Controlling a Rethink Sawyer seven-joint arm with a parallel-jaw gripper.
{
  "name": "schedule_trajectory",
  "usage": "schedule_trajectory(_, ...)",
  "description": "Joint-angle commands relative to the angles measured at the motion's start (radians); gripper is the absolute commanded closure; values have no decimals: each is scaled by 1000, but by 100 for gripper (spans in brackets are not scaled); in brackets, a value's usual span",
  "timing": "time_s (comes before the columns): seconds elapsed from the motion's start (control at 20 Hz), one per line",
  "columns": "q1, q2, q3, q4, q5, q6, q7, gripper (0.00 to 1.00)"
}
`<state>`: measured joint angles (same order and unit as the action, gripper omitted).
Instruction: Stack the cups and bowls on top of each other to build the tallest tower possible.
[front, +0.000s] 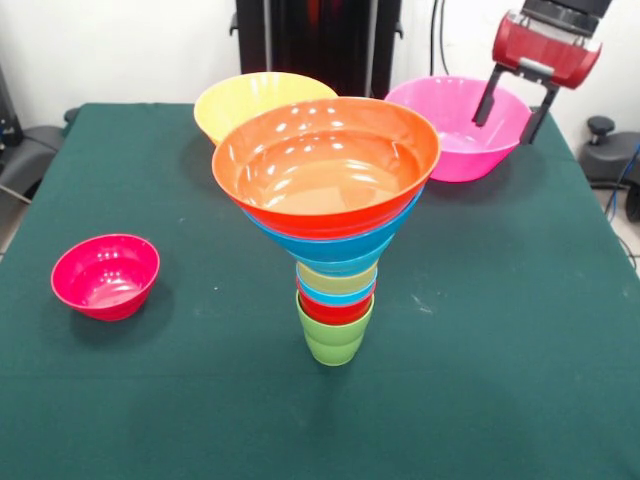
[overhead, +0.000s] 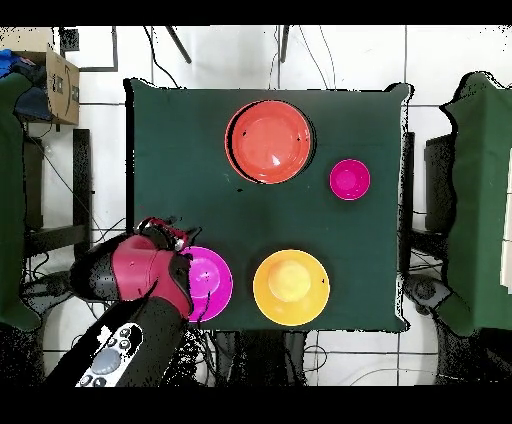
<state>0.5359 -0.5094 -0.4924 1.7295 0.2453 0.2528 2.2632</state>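
Observation:
The tower (front: 335, 250) stands mid-table: a lime green cup (front: 334, 338) at the base, red, light blue and yellowish cups nested above, then blue bowls, and a wide red-orange bowl (front: 325, 160) on top. From overhead only the red-orange bowl (overhead: 270, 140) shows. A large pink bowl (front: 460, 125) (overhead: 208, 283) and a large yellow-orange bowl (front: 245, 100) (overhead: 290, 287) sit at the far side. A small magenta bowl (front: 105, 275) (overhead: 349, 179) stands alone. My gripper (front: 513, 108) (overhead: 166, 236) hangs open above the table just in front of the pink bowl, holding nothing.
The green table (front: 500, 350) (overhead: 180, 150) has free surface in front of and to both sides of the tower. Chairs and cables surround the table on the floor. The arm covers part of the pink bowl in the overhead view.

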Motion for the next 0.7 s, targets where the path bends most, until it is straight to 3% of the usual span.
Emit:
schedule_trajectory(0.05,5,69,64,68,27,-77,210,0)
schedule_trajectory(0.7,12,113,86,59,64,-117,222,0)
